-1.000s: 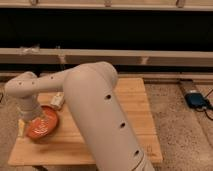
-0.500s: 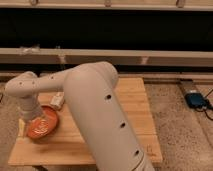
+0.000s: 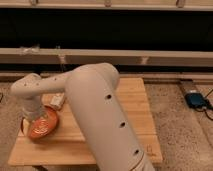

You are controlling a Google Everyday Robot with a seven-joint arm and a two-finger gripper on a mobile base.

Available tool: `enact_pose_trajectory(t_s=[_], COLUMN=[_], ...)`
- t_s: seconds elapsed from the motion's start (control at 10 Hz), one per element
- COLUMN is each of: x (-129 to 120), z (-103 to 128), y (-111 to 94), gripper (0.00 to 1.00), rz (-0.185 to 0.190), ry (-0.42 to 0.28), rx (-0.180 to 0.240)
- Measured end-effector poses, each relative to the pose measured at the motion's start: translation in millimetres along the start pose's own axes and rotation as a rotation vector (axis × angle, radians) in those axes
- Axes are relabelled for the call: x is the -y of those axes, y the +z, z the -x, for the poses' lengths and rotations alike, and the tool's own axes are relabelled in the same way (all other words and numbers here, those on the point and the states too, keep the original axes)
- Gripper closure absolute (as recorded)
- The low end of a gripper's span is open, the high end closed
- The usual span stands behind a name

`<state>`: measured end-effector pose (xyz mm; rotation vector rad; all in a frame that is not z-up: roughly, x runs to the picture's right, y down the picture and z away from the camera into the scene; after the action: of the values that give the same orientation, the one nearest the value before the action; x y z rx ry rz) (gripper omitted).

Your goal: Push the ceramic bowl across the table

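The orange-red ceramic bowl [image 3: 44,126] sits on the left part of the light wooden table [image 3: 132,107], near its left edge. My white arm reaches across the table from the lower right, and its wrist bends down over the bowl. My gripper [image 3: 29,123] is at the bowl's left side, right against or over its rim, and is partly hidden by the wrist.
A small white object [image 3: 56,101] lies on the table just behind the bowl, next to my arm. A blue device [image 3: 196,100] with a cable lies on the speckled floor to the right. A long low ledge [image 3: 150,56] runs behind the table.
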<state>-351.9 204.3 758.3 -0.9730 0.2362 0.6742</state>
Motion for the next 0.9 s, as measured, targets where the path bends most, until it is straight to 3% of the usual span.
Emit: enact_pose_trajectory(t_s=[0.5,0.9], x=[27,44], z=[-6,-31], y=[18,18], gripper=[0.2,0.2], rz=[0.001,-0.008], ry=[0.058,0.136], rx=[-0.015,-0.024])
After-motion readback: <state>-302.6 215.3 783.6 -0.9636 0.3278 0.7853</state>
